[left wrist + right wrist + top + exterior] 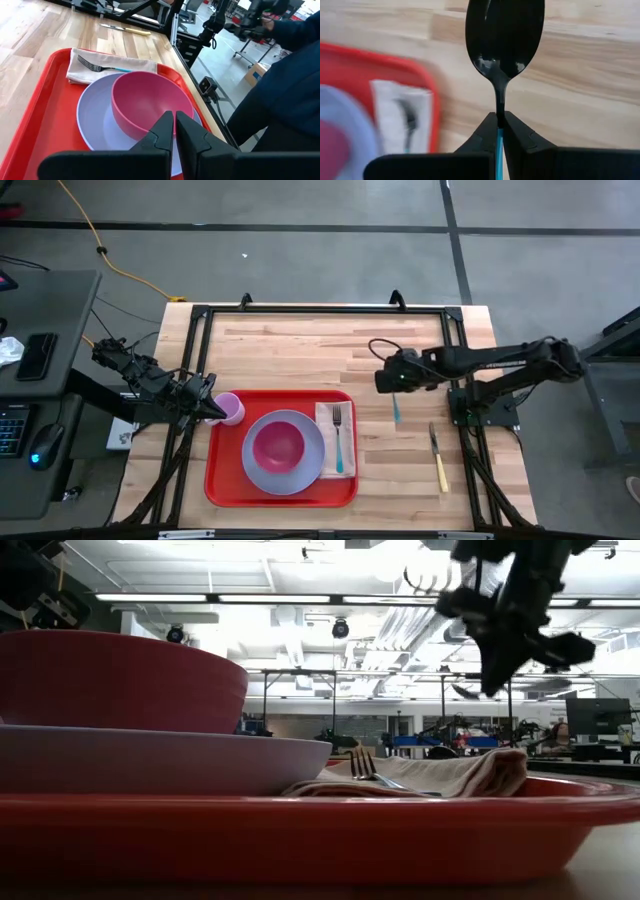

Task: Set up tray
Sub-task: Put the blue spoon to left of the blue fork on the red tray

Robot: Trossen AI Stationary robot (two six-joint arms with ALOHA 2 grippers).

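Carrying a spoon (504, 37) pinched in our right hand (501, 131) right of centre, we judge it must next land beside the fork (340, 435) on the red tray (222, 480) at lower centre, left hand (174, 131) closed.

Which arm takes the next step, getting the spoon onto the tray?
Right. The right gripper already holds the spoon, above the table just right of the tray. The left gripper is empty, well above the table.
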